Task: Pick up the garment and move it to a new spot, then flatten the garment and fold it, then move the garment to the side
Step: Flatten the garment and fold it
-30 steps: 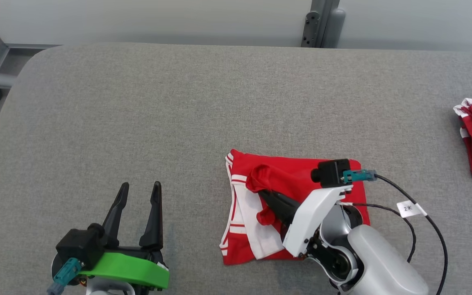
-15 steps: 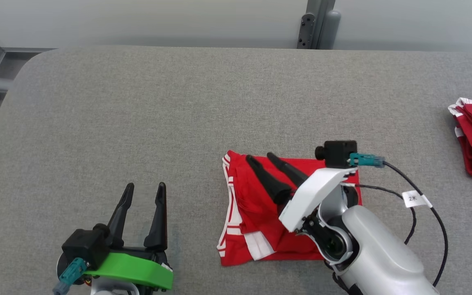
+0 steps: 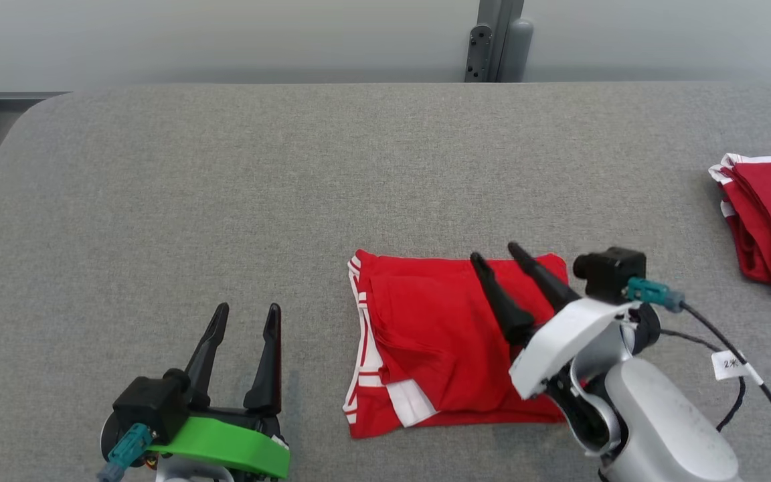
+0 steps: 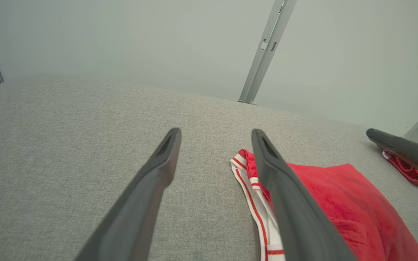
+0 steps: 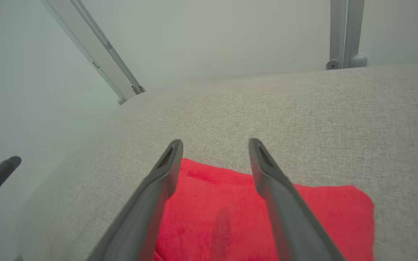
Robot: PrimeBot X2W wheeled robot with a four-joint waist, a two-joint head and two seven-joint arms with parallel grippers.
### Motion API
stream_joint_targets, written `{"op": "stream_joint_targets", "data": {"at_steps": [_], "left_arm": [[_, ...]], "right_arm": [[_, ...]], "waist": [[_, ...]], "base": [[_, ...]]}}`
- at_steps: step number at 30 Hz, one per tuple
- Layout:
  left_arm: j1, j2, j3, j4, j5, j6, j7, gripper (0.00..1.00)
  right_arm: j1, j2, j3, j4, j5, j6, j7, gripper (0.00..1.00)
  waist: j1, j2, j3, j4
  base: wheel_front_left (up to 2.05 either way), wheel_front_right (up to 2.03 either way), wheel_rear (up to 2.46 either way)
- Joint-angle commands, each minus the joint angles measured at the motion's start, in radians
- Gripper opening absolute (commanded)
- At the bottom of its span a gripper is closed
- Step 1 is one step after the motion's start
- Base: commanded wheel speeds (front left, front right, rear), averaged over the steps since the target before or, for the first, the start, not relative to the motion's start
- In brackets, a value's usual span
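The garment is red with white stripes, folded into a rough rectangle at the middle front of the grey table. The left wrist view catches its striped edge; in the right wrist view its far red edge lies below the fingers. My right gripper hovers open over the garment's right part, nothing between its fingers. My left gripper rests open near the front left, well clear of the cloth.
A second red and white folded cloth lies at the table's right edge. The grey padded table stretches bare to the left and back. A metal post stands behind the far edge. Black cables trail from my right wrist.
My right gripper let go of a bunched fold of the garment, opened, and drew back to the right. The garment now lies flatter. The camera turned slightly, shifting the scene left.
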State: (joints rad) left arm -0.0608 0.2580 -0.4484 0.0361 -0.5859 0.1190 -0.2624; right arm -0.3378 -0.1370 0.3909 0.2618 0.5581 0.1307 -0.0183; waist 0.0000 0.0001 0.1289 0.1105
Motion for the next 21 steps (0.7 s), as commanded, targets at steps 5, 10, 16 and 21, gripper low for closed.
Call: {"op": "stream_joint_targets", "data": {"at_steps": [5, 10, 16, 21], "left_arm": [[0.001, 0.004, -0.005, 0.004, 0.000, -0.004, 0.001, 1.00], [-0.003, 0.007, -0.008, 0.004, -0.001, -0.002, 0.003, 1.00], [-0.013, 0.015, -0.007, -0.003, -0.003, 0.003, 0.004, 1.00], [-0.019, 0.017, -0.006, -0.009, -0.003, 0.007, 0.004, 1.00]], "right_arm": [[0.096, -0.033, 0.069, 0.017, -0.018, 0.000, 0.018, 0.00], [0.135, -0.029, 0.144, 0.050, 0.004, 0.000, 0.019, 0.00], [0.054, -0.008, 0.294, 0.127, 0.024, 0.000, -0.002, 0.00], [-0.005, -0.031, 0.421, 0.142, 0.080, 0.000, -0.009, 0.00]], "waist": [[0.0000, -0.0001, 0.001, 0.005], [0.0000, -0.0001, 0.004, 0.016], [0.0000, -0.0001, 0.015, 0.031], [0.0000, -0.0001, 0.021, 0.041]], "base": [[0.00, 0.00, 0.00], [0.00, 0.00, 0.00], [0.00, 0.00, 0.00], [0.00, 0.00, 0.00]]}}
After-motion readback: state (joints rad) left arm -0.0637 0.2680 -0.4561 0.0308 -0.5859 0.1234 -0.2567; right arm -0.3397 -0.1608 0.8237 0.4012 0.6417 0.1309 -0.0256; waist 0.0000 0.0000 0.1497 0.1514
